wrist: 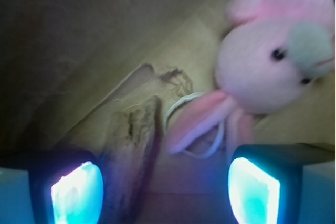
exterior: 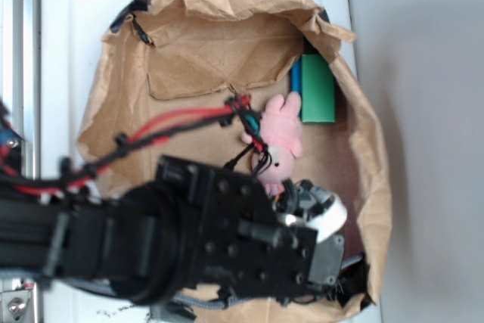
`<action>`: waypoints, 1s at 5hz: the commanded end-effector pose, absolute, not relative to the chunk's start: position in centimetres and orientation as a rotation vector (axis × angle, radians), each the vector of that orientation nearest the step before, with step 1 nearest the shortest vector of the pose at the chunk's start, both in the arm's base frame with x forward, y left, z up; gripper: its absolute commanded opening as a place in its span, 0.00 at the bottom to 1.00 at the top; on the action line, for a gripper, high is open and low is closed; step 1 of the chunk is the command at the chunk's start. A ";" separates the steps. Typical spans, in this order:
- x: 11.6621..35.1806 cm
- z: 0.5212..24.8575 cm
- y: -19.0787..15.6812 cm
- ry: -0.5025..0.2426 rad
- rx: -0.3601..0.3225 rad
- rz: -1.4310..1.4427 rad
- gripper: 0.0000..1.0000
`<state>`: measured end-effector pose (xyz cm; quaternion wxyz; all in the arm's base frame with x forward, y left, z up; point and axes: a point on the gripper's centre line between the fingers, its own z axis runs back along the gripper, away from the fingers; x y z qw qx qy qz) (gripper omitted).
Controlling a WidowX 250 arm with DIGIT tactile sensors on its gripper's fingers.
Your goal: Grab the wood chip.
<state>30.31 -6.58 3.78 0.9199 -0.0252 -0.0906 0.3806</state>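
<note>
In the wrist view the wood chip (wrist: 131,150), a dark brown streaky oblong piece, lies on the brown paper floor. It sits between my fingers, close to the left fingertip (wrist: 76,192) and well apart from the right one. My gripper (wrist: 165,192) is open and low over it, holding nothing. In the exterior view the gripper (exterior: 318,213) hangs at the lower right of the paper-lined bin. The arm hides the chip there.
A pink plush bunny (wrist: 268,61) lies just beyond the right finger, its ear and a white loop (wrist: 181,103) reaching toward the chip. The bunny (exterior: 278,138) has a green block (exterior: 318,88) and a blue piece (exterior: 296,85) behind it. Crumpled paper walls (exterior: 372,179) ring the floor.
</note>
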 end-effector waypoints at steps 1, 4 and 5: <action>30.8 3.0 -6.8 -0.240 -0.038 0.797 0.74; 29.8 7.9 -4.1 -0.180 -0.078 0.848 0.00; 29.7 11.4 -2.1 -0.137 -0.098 0.854 0.00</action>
